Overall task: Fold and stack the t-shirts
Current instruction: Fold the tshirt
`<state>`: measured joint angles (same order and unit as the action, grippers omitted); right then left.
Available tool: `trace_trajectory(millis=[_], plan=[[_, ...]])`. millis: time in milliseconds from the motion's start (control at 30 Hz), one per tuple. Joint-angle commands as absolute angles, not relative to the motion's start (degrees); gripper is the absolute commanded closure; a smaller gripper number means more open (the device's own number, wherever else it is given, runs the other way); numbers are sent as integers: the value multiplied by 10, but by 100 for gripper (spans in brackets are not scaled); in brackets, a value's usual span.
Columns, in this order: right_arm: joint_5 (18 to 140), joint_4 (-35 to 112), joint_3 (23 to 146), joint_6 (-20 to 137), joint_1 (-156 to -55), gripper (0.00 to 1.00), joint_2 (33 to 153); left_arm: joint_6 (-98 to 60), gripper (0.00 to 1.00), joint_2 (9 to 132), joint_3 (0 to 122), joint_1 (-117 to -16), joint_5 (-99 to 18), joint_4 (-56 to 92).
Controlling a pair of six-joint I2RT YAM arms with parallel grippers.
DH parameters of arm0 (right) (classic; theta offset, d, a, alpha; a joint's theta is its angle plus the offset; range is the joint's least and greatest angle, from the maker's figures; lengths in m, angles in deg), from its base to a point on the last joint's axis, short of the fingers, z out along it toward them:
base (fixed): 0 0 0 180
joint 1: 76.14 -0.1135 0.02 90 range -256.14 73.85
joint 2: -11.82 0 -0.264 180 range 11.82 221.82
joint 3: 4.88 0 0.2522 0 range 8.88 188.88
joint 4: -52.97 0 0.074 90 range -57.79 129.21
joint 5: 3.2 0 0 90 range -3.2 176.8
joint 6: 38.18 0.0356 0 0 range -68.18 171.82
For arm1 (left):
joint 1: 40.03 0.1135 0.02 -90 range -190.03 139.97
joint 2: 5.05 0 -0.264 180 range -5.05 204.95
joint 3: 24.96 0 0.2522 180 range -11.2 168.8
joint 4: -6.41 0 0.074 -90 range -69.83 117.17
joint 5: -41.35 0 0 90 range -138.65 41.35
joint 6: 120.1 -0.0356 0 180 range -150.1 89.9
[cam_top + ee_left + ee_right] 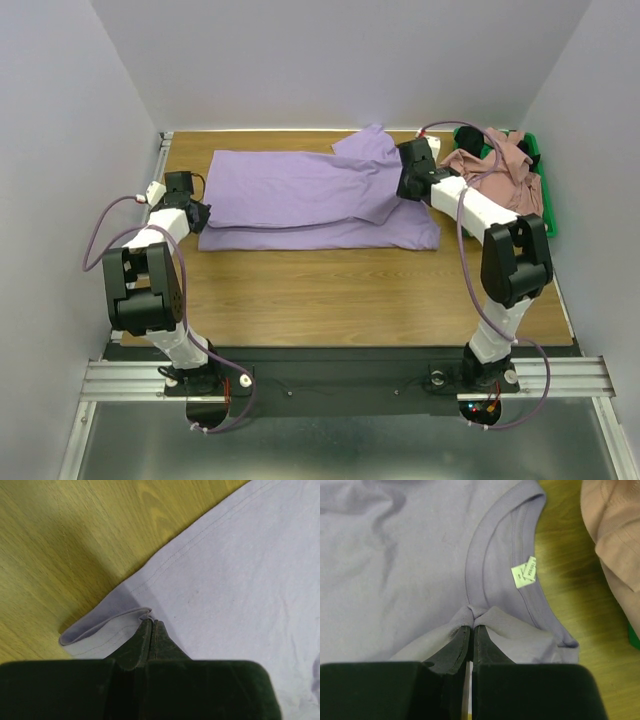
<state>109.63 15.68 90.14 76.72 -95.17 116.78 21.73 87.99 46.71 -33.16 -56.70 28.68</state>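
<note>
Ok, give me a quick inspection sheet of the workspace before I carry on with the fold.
Surface: wooden table, no spills seen.
Job's things: lavender t-shirt spread out, a sleeve folded over it; pink t-shirt heaped at far right.
Clutter: green bin under the pink t-shirt.
Grippers: left gripper shut on the lavender t-shirt's hem corner; right gripper shut on its collar edge.
Cables: purple cables loop off both arms; the right one arcs over the pink t-shirt.
Surroundings: white walls on three sides.

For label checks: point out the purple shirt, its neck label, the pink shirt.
purple shirt [290,190]: top view, mid body.
neck label [525,573]: right wrist view, its centre.
pink shirt [615,530]: right wrist view, bare fabric.
</note>
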Motion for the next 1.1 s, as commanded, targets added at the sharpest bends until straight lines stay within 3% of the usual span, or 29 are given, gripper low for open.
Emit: trace_trajectory(millis=[0,233,267,300,333,367,400,433,467,500,533,667,800,1067], plan=[[1088,181,940,749,-946,99,1188,225,100,868,475,-325,-582,280],[1107,182,995,727,-943,99,1239,218,97,894,490,-326,-581,277],[1107,182,1002,726,-943,99,1247,216,86,895,494,-326,-579,276],[1104,181,1016,721,-942,98,1254,203,53,897,497,-326,-575,276],[1101,179,1021,718,-942,96,1266,201,34,901,509,-326,-571,282],[1094,179,1024,716,-942,76,1269,198,2,902,515,-326,-569,289],[1090,177,1026,717,-941,57,1270,193,1,901,519,-326,-565,290],[1086,173,1027,715,-941,29,1268,193,2,894,525,-326,-565,294],[1079,172,1026,715,-942,28,1265,193,2,889,526,-326,-563,296],[1069,170,1024,717,-942,9,1262,190,2,884,528,-326,-562,297],[1063,169,1021,718,-942,2,1257,189,2,870,529,-325,-561,298],[1020,167,971,728,-942,0,1209,172,2,833,511,-326,-546,297],[880,171,933,732,-942,0,1191,160,2,795,475,-326,-544,294],[798,181,952,742,-942,0,1254,126,2,754,393,-326,-514,268]])
